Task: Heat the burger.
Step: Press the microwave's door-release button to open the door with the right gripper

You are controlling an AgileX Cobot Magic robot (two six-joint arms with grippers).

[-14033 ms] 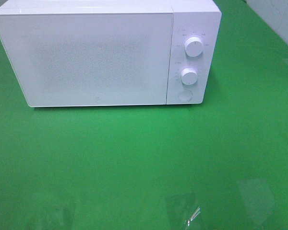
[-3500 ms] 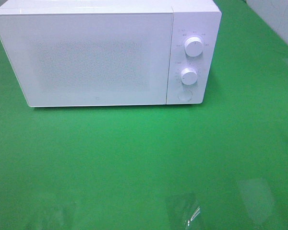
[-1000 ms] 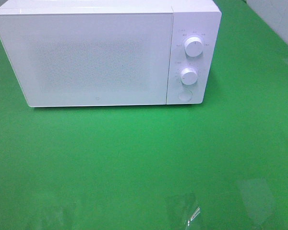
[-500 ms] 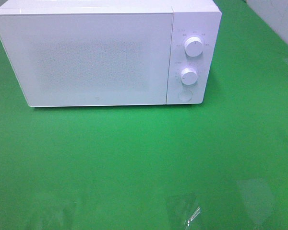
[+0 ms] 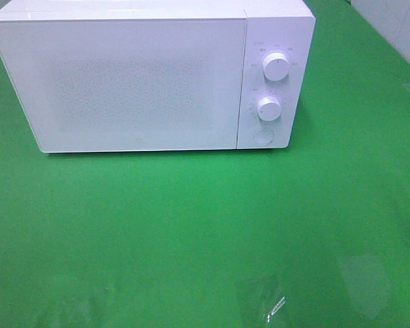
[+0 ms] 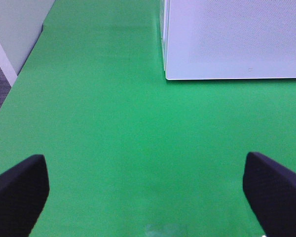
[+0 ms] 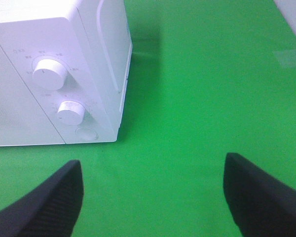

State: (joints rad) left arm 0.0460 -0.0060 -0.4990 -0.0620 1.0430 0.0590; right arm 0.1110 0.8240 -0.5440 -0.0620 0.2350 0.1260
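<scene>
The burger is not in view in any frame. A white microwave (image 5: 150, 78) stands at the back of the green table with its door shut; it also shows in the left wrist view (image 6: 234, 37) and the right wrist view (image 7: 54, 74). Its panel carries two round knobs (image 5: 276, 67) and a round button (image 5: 262, 136). My left gripper (image 6: 148, 197) is open and empty above bare green cloth. My right gripper (image 7: 153, 197) is open and empty, in front of the microwave's right end. Neither gripper shows in the high view.
The green table cloth (image 5: 205, 225) spreads in front of the microwave. The table's left edge (image 6: 19, 69) drops to a grey floor. A pale wall (image 5: 396, 27) stands at the back right.
</scene>
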